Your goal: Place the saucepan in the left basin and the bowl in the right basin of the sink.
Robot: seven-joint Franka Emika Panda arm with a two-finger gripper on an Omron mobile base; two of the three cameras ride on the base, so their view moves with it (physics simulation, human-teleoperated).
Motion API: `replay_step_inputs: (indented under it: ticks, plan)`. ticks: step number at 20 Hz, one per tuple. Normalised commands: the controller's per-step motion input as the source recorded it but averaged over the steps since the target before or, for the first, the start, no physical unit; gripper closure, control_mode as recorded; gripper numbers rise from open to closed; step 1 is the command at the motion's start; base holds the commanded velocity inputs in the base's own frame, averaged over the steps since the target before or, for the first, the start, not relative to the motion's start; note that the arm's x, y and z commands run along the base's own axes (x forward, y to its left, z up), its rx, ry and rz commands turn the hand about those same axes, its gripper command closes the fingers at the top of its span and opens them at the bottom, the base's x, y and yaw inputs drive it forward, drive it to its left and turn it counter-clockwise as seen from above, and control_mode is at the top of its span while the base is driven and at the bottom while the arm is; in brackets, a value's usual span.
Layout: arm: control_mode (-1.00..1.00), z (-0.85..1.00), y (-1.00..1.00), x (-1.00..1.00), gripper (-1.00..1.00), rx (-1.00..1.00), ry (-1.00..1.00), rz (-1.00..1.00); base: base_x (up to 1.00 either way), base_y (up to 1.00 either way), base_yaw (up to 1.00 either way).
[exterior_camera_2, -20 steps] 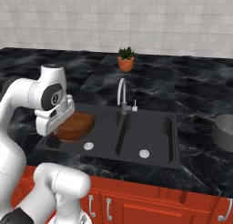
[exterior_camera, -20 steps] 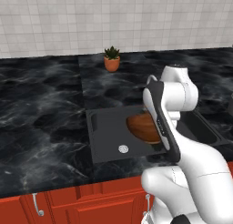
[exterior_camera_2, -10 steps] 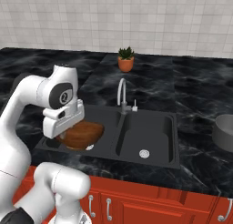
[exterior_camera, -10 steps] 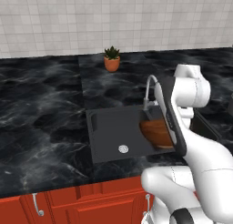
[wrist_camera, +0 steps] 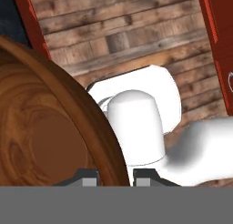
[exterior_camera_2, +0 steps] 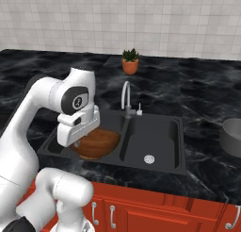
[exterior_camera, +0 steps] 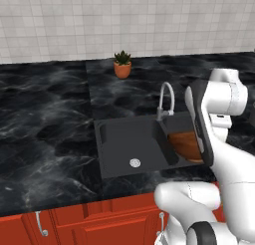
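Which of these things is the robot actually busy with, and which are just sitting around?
In the job: bowl, pinched at its rim by the fingers; saucepan on the counter; sink.
Just there: potted plant, faucet, red cabinets.

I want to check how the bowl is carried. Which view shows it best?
The right base view: most of the bowl shows, hanging under the end effector over the sink. The left base view has it half behind the arm; the hand view shows a close slice of rim between the fingertips.

No legible text, label, brand, number or sign on any surface here.
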Motion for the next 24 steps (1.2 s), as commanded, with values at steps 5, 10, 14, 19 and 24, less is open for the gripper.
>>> replay_step_inputs:
  ticks: [5, 10, 14, 19, 24]
  plan:
    - [-1.0, 0.06, -0.47, -0.11, 1.0, 0.0, 0.0, 0.0, 0.0, 0.0, 0.0]
    - [-1.0, 0.04, -0.47, -0.04, 1.0, 0.0, 0.0, 0.0, 0.0, 0.0, 0.0]
    - [-1.0, 0.01, -0.48, 0.0, 1.0, 0.0, -0.04, 0.03, 0.0, 0.0, 0.0]
    - [-1.0, 0.0, -0.37, 0.09, 1.0, 0.01, -0.05, 0.1, 0.0, 0.0, 0.0]
    - [-1.0, 0.0, -0.29, 0.17, 1.0, 0.06, -0.12, 0.19, 0.0, 0.0, 0.0]
